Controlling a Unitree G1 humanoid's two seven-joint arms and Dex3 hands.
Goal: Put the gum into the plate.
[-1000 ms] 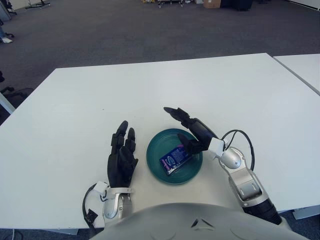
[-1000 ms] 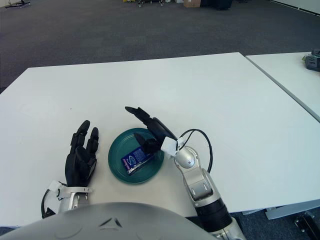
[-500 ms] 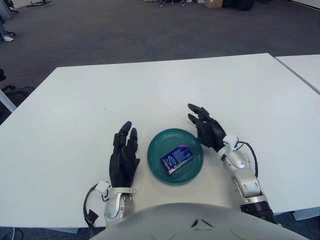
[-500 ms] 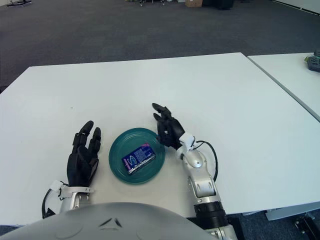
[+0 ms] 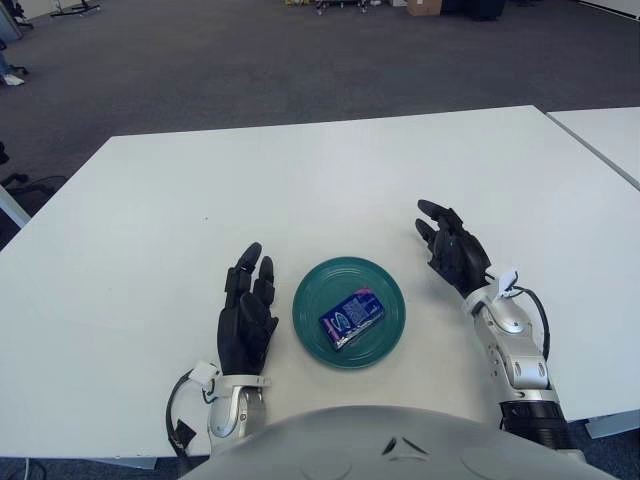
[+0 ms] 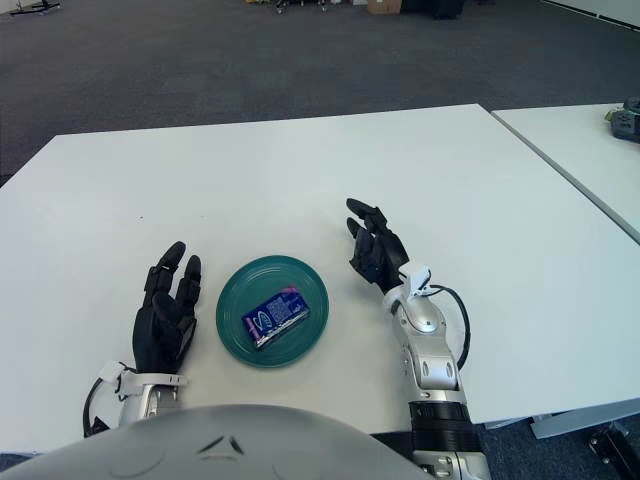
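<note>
A blue and purple gum pack (image 5: 351, 318) lies flat inside the round teal plate (image 5: 318, 292) near the table's front edge. My right hand (image 5: 452, 247) is to the right of the plate, clear of its rim, fingers spread and holding nothing. My left hand (image 5: 246, 310) shows just left of the plate, fingers extended and empty.
The plate sits on a wide white table (image 5: 300, 190). A second white table (image 5: 605, 135) stands at the right, separated by a narrow gap. Dark carpet floor lies beyond the far edge.
My right hand has drawn back from over the plate to the right, leaving the gum pack lying in the plate. The left hand has stayed in place.
</note>
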